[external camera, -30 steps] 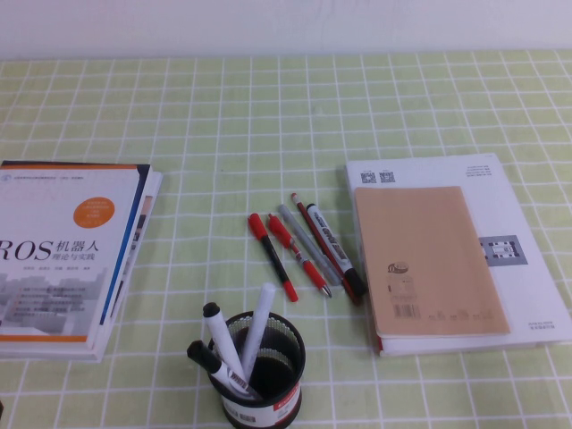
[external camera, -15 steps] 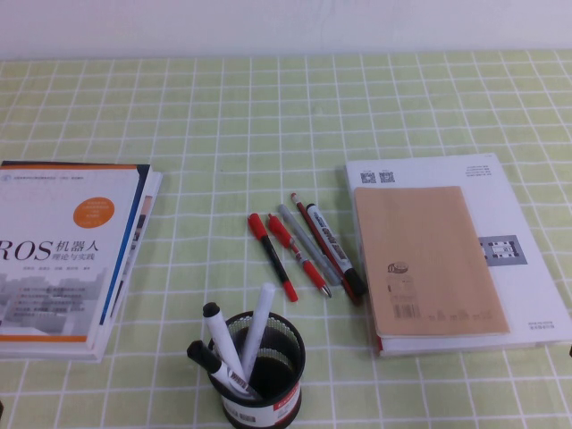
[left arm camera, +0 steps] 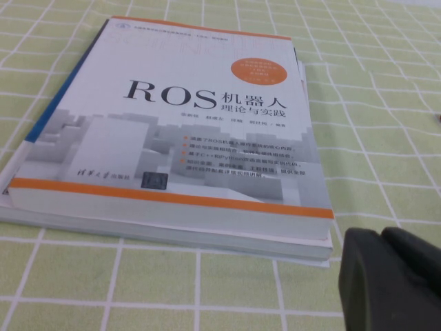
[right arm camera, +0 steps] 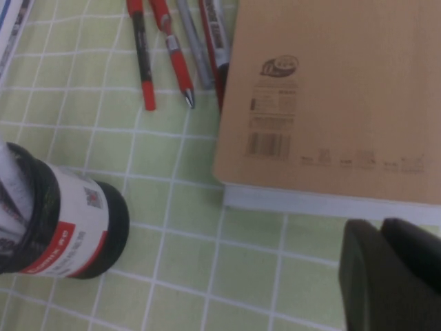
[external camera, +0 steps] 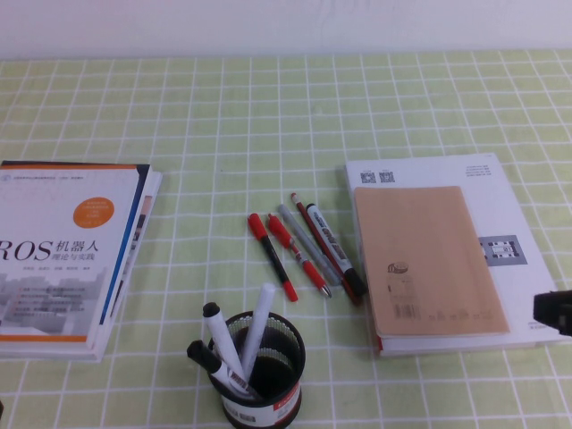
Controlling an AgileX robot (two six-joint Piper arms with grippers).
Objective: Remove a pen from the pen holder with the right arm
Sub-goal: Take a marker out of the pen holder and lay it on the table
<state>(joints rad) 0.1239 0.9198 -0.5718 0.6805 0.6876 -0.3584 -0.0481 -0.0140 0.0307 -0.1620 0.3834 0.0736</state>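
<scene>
Three markers (external camera: 257, 323) lean in the black mesh pen holder (external camera: 268, 404) at the counter's (external camera: 268, 116) 6 o'clock edge, none gripped. The left pincer (left arm camera: 389, 276), fingers together, sits near 7 o'clock, just short of the ROS textbook (external camera: 63, 259). The right pincer (external camera: 554, 313), fingers pressed together, hangs at 4 o'clock by the white book's (external camera: 527, 214) near corner, well apart from the holder. Farther off, loose pens (external camera: 308, 250) lie at centre beside a tan notebook (external camera: 424, 259). The step in hand looks like the opening reach. Next, the right pincer must travel toward 6 o'clock, spread, and drop over a marker's top.
</scene>
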